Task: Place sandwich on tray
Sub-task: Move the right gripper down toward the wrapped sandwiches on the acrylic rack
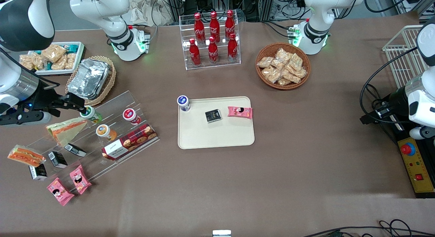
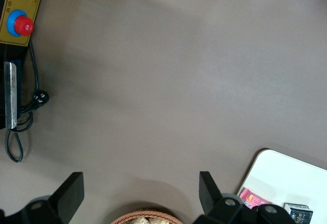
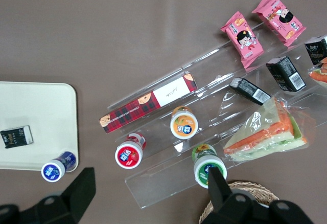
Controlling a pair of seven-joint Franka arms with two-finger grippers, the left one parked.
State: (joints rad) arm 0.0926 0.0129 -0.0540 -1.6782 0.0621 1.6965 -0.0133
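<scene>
At the working arm's end of the tabletop [image 1: 217, 182], your sandwich [image 1: 26, 155] lies on the clear stepped rack [image 1: 112, 128]. Farther from the camera, your claw [image 1: 73, 101] hovers released over the green-lidded cup [image 1: 89, 112]. The tray [image 1: 217, 136] sits well apart, mid-table.

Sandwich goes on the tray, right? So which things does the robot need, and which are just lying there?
Needed:
- sandwich, on the end of the clear rack
- tray
- gripper, open, above the rack near the foil container

Just lying there:
- larger pale wedge
- cola bottles
- basket of snack packs
- pink packs
- biscuit box
</scene>
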